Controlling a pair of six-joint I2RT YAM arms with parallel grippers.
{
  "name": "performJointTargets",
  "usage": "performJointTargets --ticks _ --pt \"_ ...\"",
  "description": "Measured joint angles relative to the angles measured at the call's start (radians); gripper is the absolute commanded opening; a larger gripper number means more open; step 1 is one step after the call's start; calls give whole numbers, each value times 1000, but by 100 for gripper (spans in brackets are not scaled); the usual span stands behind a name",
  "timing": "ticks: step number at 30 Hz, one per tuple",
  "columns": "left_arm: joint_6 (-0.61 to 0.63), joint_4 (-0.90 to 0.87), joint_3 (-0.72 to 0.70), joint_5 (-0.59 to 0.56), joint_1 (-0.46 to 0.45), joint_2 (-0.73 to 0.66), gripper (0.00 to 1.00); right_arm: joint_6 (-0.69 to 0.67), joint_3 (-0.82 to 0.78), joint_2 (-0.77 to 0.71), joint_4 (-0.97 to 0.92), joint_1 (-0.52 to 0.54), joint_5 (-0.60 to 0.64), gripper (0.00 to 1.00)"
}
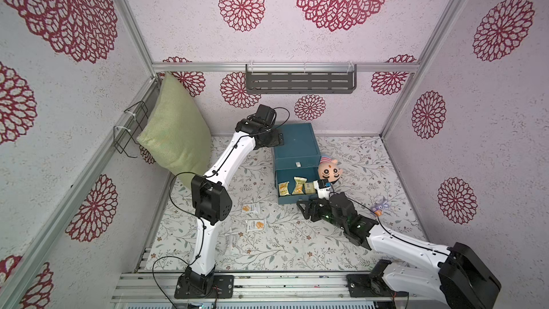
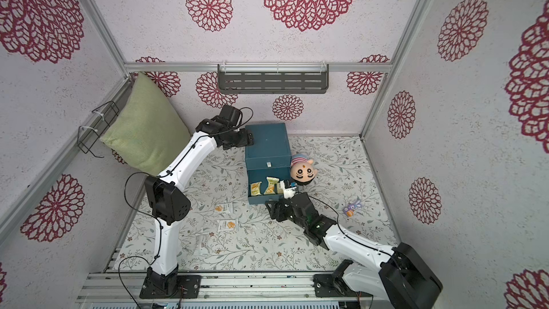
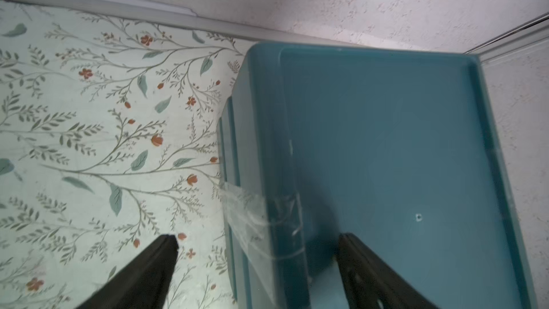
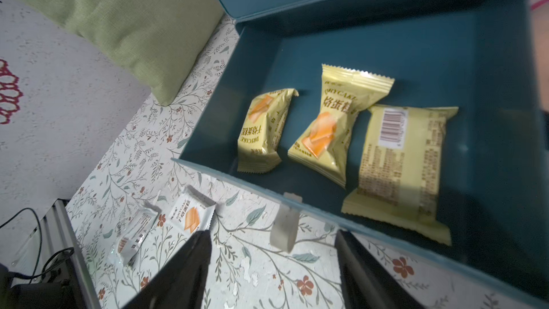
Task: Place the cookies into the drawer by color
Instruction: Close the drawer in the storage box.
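The drawer is a dark teal chest near the back wall, with one lower tray pulled out. Three yellow cookies lie inside that tray. White cookies rest on the floral mat left of it. My right gripper is open in front of the tray, its white tab handle hanging between the fingers. My left gripper is open astride the chest's top left edge.
A pink plush head leans on the chest's right side. A small purple figure sits farther right. A green pillow stands against the left wall beside a wire basket. A grey shelf hangs on the back wall.
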Motion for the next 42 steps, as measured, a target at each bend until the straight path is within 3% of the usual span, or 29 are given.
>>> performJointTargets --ticks 17,21,25,29,34,42 --pt "-1 64 -123 6 0 -69 90 79 122 229 181 -117 -4 70" --pt "-1 70 -137 7 0 -78 90 147 85 202 255 -120 -32 65" --pt "-4 90 -167 10 0 -93 90 250 -61 116 366 -120 -60 61" --pt "-4 114 -212 16 0 -121 90 333 -141 110 422 -121 -72 48" --pt "-3 114 -221 23 0 -128 90 405 -134 204 518 -141 -73 37" --pt "-3 100 -205 24 0 -121 89 487 -9 432 635 -200 -91 36"
